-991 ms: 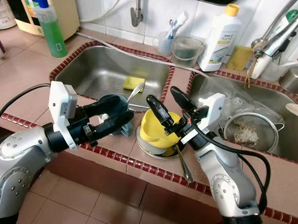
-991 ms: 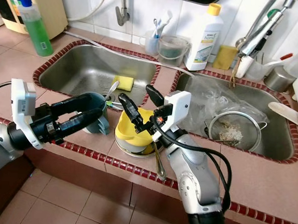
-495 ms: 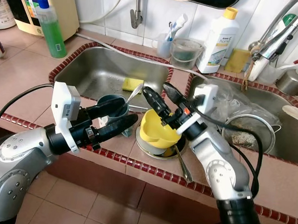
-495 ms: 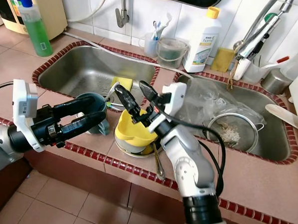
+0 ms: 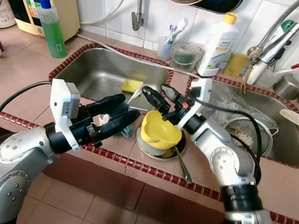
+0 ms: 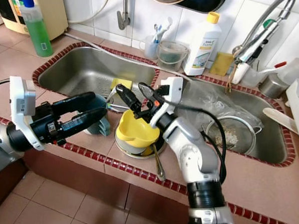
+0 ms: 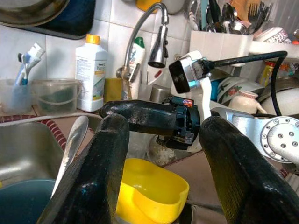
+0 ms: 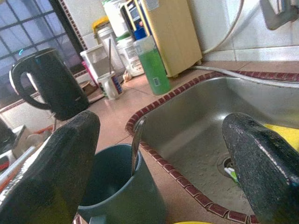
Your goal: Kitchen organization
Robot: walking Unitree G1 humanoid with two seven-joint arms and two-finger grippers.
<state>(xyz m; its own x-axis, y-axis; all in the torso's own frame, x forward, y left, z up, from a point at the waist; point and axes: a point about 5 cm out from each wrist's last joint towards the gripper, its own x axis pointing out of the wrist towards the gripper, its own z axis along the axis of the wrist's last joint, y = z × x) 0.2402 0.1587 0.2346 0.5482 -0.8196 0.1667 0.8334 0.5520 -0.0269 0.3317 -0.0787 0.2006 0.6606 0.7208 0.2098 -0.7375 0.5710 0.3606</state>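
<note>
A yellow bowl (image 5: 161, 131) sits in a steel dish (image 5: 148, 148) on the tiled counter between the two sinks. My right gripper (image 5: 154, 89) hovers open just above the bowl's far rim, pointing toward the left sink. Left of the bowl stands a teal mug (image 5: 114, 103) with a spoon (image 5: 136, 93) in it. My left gripper (image 5: 129, 109) is open at the mug, its fingers (image 5: 109, 103) partly hiding it and reaching toward the bowl. In the right wrist view the mug (image 8: 117, 186) and its spoon lie low between the spread fingers.
Left sink (image 5: 91, 71) holds a yellow sponge (image 5: 133, 84); right sink holds a strainer (image 5: 256, 137). A second spoon (image 5: 182, 165) rests in the dish, its handle sticking out over the rim. Green soap bottle (image 5: 51, 29), white detergent bottle (image 5: 219, 40) and cups stand along the back.
My right gripper has only shifted and turned a little, still over the yellow bowl. The left gripper has barely moved.
</note>
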